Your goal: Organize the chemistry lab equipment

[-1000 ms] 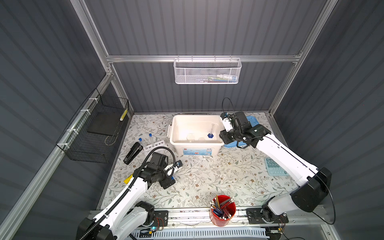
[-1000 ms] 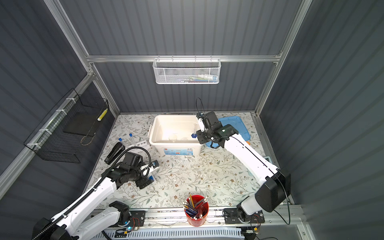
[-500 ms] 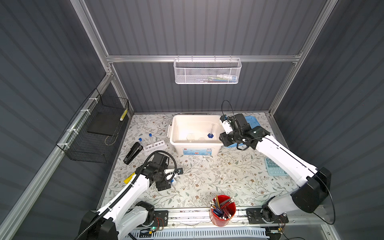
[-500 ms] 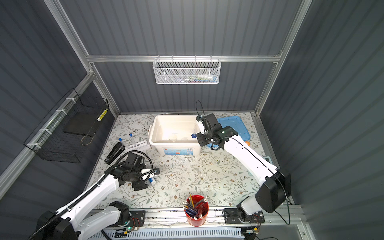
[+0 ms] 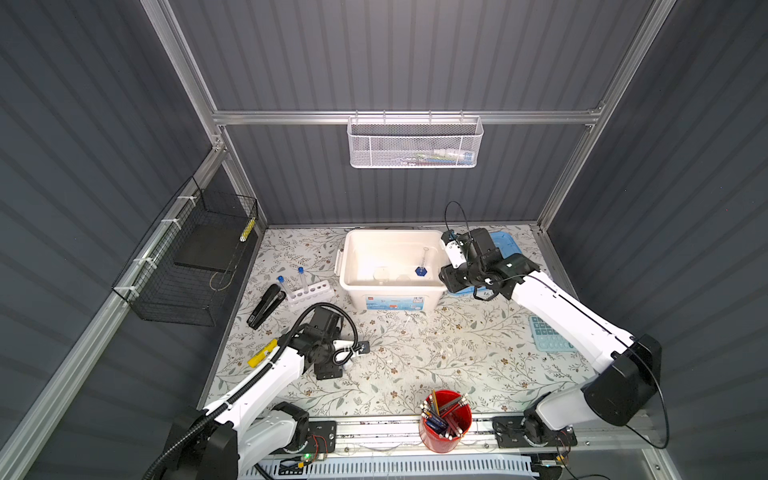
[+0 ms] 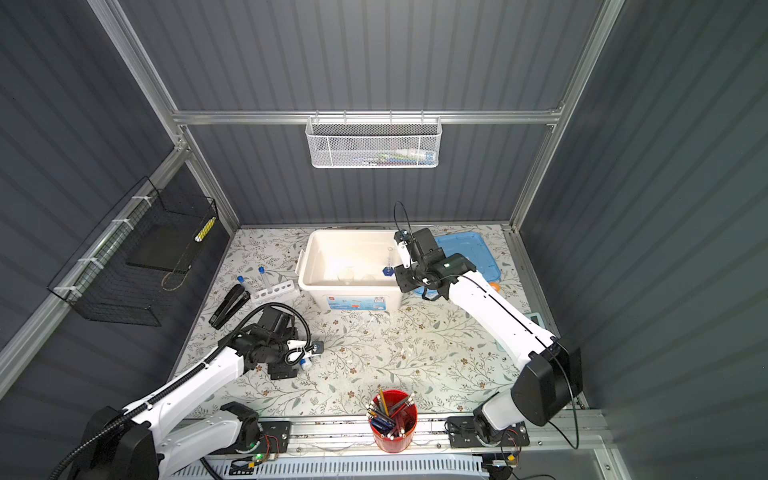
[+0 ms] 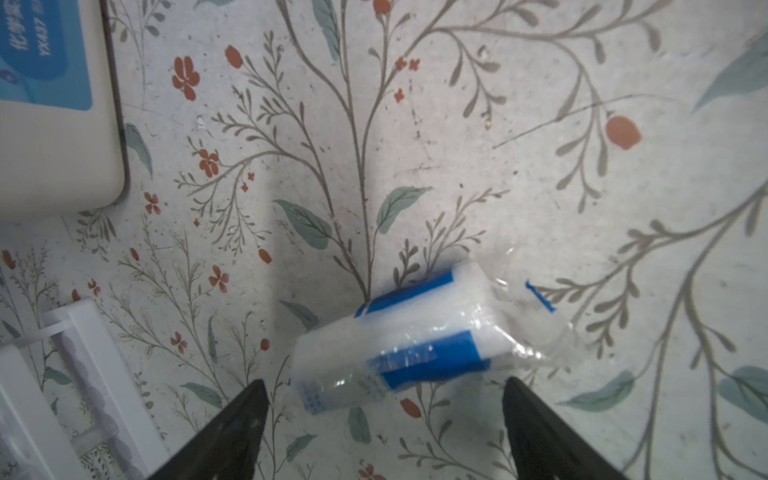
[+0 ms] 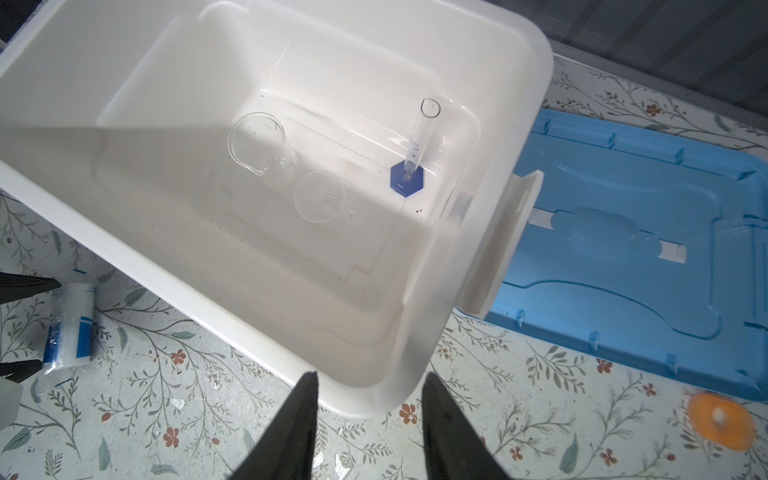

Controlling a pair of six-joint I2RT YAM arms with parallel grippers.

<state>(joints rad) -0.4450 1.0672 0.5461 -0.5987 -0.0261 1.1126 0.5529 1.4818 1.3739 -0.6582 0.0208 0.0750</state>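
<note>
Left pincer (image 7: pixel 382 384) hangs spread wide over a blue-and-white wrapped packet (image 7: pixel 399 336), perhaps gauze, lying on the near-left table (image 7: pixel 457 124), placed to straddle it. Right pincer (image 8: pixel 370 376), part-open and empty, hovers at the right near corner of the bin (image 5: pixel 357 297); the cylinder (image 8: pixel 419 141) stands inside beside clear glassware (image 8: pixel 259 143).

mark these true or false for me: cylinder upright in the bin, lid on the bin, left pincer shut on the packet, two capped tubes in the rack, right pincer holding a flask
1. The measuring cylinder stands upright inside the white bin. True.
2. The blue lid is on the bin. False: it lies flat beside the bin.
3. The left pincer is shut on the packet. False: it is open over the packet, which is not gripped.
4. Two blue-capped tubes stand in the rack. True.
5. The right pincer holds a flask. False: it is open and empty, near a corner of the bin.
</note>
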